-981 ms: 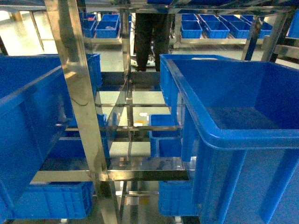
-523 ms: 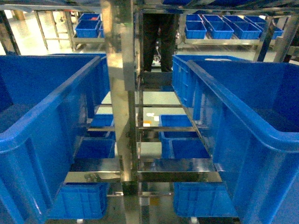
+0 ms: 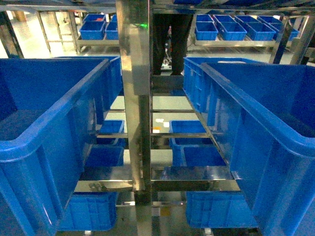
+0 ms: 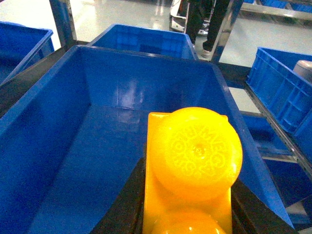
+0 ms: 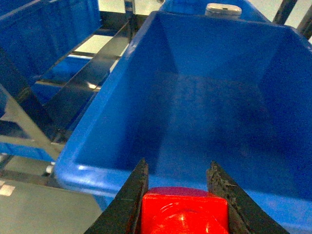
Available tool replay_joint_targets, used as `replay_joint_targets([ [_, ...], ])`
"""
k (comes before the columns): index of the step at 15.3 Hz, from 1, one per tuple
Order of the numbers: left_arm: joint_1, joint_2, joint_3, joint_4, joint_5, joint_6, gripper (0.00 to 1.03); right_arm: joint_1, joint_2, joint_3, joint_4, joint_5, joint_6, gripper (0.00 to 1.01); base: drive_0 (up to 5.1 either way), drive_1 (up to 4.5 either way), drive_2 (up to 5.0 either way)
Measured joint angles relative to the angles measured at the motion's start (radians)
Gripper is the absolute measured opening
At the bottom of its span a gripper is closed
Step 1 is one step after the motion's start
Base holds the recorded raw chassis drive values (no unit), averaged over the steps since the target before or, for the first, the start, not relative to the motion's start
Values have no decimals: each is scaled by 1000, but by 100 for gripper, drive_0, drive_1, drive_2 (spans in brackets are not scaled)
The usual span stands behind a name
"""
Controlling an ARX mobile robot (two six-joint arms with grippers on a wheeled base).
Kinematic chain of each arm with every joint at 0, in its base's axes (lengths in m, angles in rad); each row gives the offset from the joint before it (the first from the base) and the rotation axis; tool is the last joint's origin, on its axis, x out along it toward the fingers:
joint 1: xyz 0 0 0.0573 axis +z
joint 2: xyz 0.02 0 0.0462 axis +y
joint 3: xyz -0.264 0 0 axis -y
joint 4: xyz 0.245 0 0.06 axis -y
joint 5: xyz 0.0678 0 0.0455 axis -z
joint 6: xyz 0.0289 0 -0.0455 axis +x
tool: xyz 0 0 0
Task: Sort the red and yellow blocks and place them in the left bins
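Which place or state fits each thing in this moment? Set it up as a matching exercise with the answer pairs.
Things:
1. yellow block
2. red block
3. steel rack post
4. person's legs

Places or states:
A. stands upright between the two large blue bins in the head view
B. held in the right end effector, at a blue bin's near rim
C. far behind the rack
D. held in the left end effector, over a blue bin

Pairs: 1-D, 2-B, 3-A, 4-C
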State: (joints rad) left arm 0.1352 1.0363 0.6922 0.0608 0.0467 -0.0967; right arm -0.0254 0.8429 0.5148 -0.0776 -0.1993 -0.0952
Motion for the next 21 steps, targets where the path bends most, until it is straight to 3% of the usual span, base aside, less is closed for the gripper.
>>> replay_joint_targets([
  [2,-1,0,0,1,1,0,27,-16,236,144,60,-11,31,29,9,395,-377],
  [4,-1,0,0,0,1,0,27,-31,479,225,123,-6,38,29,9,395,-377],
  [5,-1,0,0,-1,-1,0,27,-42,751,285,249,28,23,29,9,395,-377],
  [8,-1,0,0,0,-1,0,27,-26,959,437,337,87,19,29,9,395,-377],
  [11,-1,0,0,0,-1,0,27,8,1079,550,320,97,19,29,9,395,-377],
  [13,-1,0,0,0,-1,0,27,2,1058,515,397,92,19,48,9,395,-377],
  [15,-1,0,0,0,-2,0,27,-35,921,378,495,87,8,70,9,395,-377],
  [16,-1,0,0,0,-1,0,27,-56,814,300,506,69,-5,81,9,395,-377],
  [18,-1,0,0,0,2,0,27,-116,544,158,414,-29,-6,100,9,395,-377],
  [21,-1,0,0,0,-1,0,27,-237,127,48,95,-221,-2,98,9,395,-377],
])
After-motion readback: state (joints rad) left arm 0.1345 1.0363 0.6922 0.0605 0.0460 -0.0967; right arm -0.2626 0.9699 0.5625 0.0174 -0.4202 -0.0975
